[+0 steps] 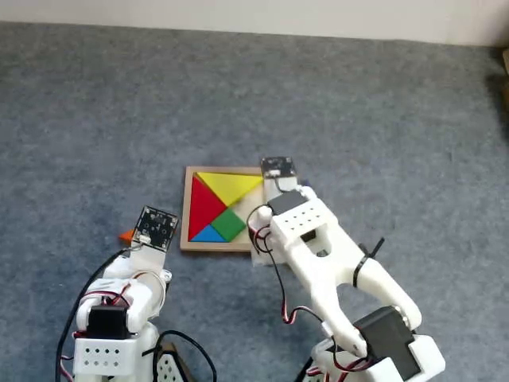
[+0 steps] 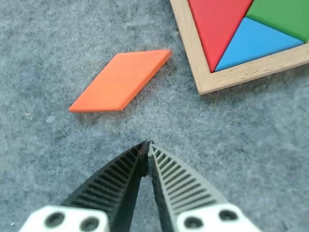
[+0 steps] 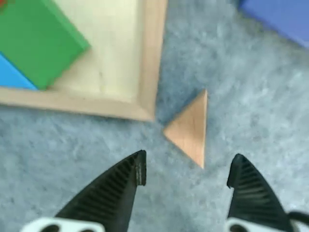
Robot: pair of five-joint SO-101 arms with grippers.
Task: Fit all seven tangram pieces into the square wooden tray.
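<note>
The square wooden tray lies mid-table and holds a yellow triangle, a red triangle, a green square and a blue triangle. Its right part shows bare wood. An orange parallelogram lies flat on the carpet just outside the tray's left corner. My left gripper is shut and empty, a short way from it. My right gripper is open, hovering by a small tan triangle that lies on the carpet beside the tray's corner.
A blue-purple piece lies on the carpet past the tan triangle, outside the tray's right rim. Grey carpet surrounds the tray on all sides. The right arm's body leans over the tray's near right corner.
</note>
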